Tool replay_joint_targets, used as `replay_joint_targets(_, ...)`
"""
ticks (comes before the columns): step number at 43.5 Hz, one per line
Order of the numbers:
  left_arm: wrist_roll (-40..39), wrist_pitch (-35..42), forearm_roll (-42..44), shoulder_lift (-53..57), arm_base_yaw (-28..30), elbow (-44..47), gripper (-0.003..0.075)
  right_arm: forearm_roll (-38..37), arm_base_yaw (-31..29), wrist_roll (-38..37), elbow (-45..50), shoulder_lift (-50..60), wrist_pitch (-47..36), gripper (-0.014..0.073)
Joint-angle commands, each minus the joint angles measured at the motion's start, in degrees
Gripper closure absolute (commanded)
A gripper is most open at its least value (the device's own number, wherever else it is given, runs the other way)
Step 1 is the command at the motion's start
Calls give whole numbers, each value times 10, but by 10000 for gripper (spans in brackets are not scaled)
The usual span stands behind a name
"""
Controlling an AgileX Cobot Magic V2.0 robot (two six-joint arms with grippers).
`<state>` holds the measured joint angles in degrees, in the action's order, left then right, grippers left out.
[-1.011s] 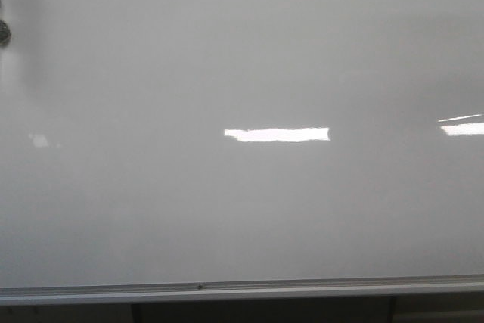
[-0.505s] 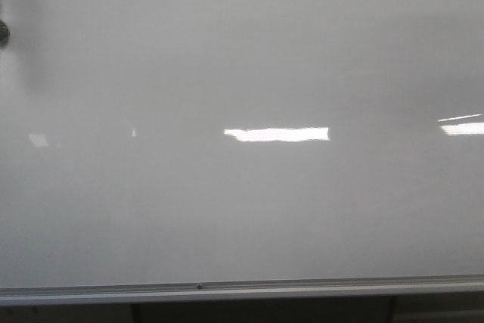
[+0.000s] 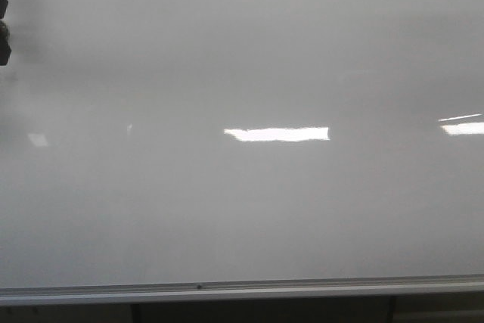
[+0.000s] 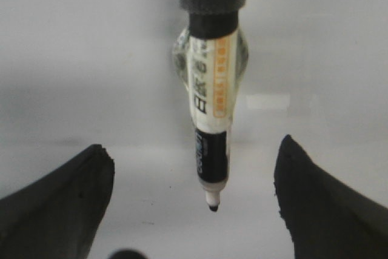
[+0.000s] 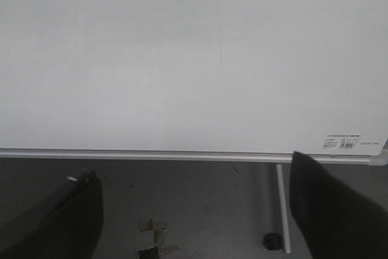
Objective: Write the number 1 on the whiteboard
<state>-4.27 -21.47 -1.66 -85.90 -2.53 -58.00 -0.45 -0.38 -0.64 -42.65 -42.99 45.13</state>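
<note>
Left wrist view has the marker pen [image 4: 211,104] fixed at the wrist mount, long axis running straight toward the whiteboard [image 4: 91,59], bare nib leading and close to the glossy surface, while the left gripper [image 4: 193,201] fingers [image 4: 57,201] spread wide on either side, holding nothing. Right gripper [image 5: 194,210] also gapes wide and empty, facing the board's silver lower frame [image 5: 182,155]; no written stroke can be made out.

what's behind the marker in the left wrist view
Behind the marker is plain whiteboard, with a faint pale reflection beside it. No stroke shows near the tip. What lies directly behind the marker's barrel is covered.
</note>
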Motion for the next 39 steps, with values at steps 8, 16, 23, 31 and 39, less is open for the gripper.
replay_joint_targets(8,-4,84,-5,3,-2,-21,199,-1,0,6,-19,-1,-33,-50)
replay_joint_targets(16,-4,88,-5,-4,-2,-21,311,-1,0,6,-19,-1,-33,-50)
replay_joint_targets(23,-4,77,-5,-16,-2,-21,370,-1,0,6,-19,-1,-35,-50)
replay_joint_targets(31,-4,73,-5,-17,-2,-21,430,-1,0,6,-19,-1,-36,-50)
replay_joint_targets(39,-4,70,-5,-17,-2,-21,596,-1,0,6,-19,-1,-36,-50)
